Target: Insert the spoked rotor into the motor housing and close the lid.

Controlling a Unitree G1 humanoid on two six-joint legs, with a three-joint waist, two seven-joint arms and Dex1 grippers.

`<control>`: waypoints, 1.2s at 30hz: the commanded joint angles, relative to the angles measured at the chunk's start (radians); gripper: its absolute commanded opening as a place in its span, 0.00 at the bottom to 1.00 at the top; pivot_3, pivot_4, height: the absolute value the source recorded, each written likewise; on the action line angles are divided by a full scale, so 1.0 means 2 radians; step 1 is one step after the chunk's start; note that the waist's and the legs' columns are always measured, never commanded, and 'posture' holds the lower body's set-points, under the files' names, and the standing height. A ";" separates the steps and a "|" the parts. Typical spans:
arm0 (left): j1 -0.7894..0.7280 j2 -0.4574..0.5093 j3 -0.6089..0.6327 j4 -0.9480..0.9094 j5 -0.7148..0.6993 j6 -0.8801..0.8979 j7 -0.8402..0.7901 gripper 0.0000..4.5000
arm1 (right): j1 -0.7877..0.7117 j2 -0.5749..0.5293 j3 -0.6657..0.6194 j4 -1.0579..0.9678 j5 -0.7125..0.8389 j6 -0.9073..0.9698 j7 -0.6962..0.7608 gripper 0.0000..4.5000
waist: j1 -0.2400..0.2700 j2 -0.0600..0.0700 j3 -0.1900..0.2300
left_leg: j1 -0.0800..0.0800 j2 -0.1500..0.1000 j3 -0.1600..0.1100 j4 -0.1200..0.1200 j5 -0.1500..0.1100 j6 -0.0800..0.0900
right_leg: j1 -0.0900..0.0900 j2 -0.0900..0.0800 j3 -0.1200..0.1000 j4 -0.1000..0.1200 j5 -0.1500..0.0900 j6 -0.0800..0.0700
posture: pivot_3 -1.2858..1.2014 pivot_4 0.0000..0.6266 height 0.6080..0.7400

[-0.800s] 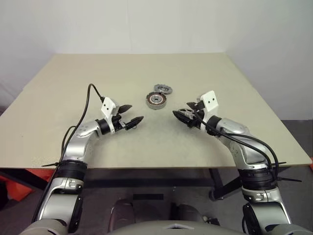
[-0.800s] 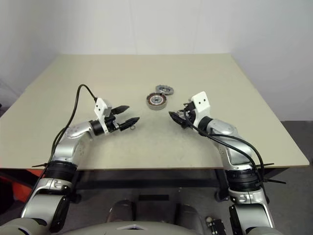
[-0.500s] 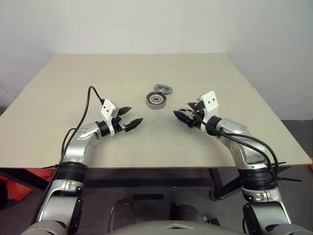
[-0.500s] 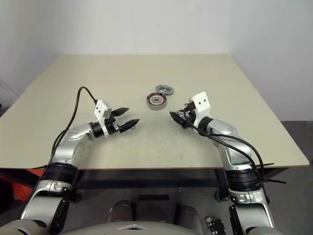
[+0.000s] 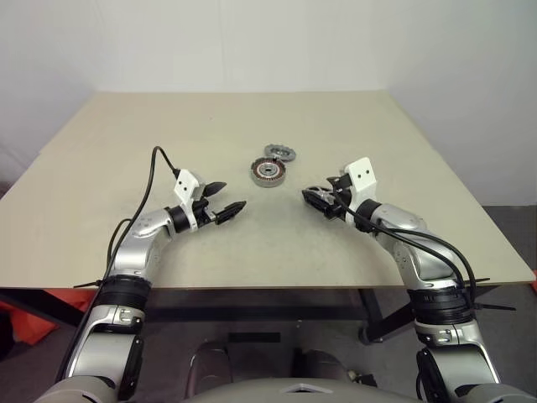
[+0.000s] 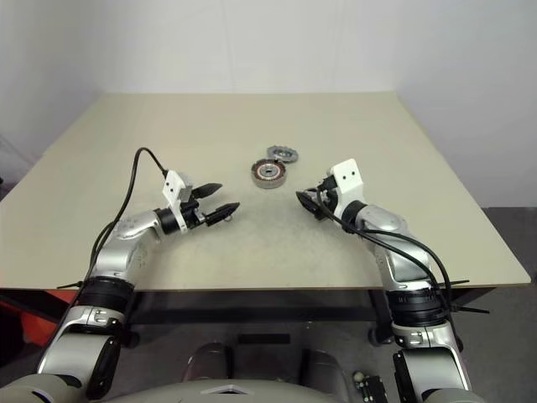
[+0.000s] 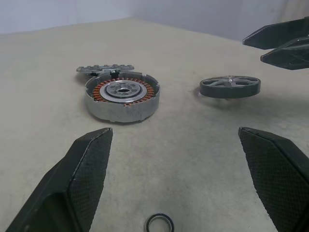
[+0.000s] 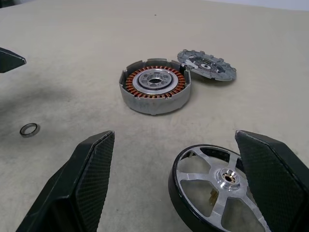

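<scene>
The motor housing (image 5: 268,172), a grey puck with copper windings, sits mid-table. Just behind it, the lid (image 5: 279,153) leans with one edge against the housing's rim. The spoked rotor (image 8: 217,188) rests on the table right under my right gripper (image 5: 309,195), which hovers open over it, its fingers either side and not touching. In the left wrist view the rotor (image 7: 230,87) lies to the side of the housing (image 7: 122,96), below the right gripper's fingers (image 7: 280,41). My left gripper (image 5: 231,196) hangs open and empty, pointing at the housing from the left.
A small metal ring (image 8: 29,129) lies loose on the table (image 5: 101,168) in front of the left gripper, also seen as a ring (image 7: 159,223) between its fingers. Bare beige tabletop surrounds the parts on all sides.
The right gripper has drifted very slightly to the right. The left gripper and the parts have kept their places.
</scene>
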 commanded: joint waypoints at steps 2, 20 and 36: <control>-0.012 0.002 0.005 -0.004 -0.001 -0.012 -0.002 0.98 | -0.012 -0.006 -0.005 -0.009 0.001 -0.010 0.004 0.91 | 0.000 0.000 0.000 | 0.000 0.000 0.000 0.000 0.000 0.000 | 0.000 0.000 0.000 0.000 0.000 0.000 | 0.52 0.00 1.00; -0.013 -0.004 -0.011 0.008 0.012 -0.020 -0.005 0.98 | -0.015 0.003 -0.020 0.021 -0.013 -0.011 -0.039 0.91 | 0.000 0.000 0.000 | 0.000 0.000 0.000 0.000 0.000 0.000 | 0.000 0.000 0.000 0.000 0.000 0.000 | 0.52 0.00 1.00; 0.006 -0.004 -0.014 -0.005 0.019 -0.021 0.006 0.98 | -0.029 0.144 -0.290 -0.038 0.176 0.229 -0.234 0.91 | 0.001 0.000 0.000 | 0.001 0.000 0.000 0.001 0.000 -0.001 | 0.000 0.000 0.000 0.001 0.000 0.000 | 0.52 0.00 1.00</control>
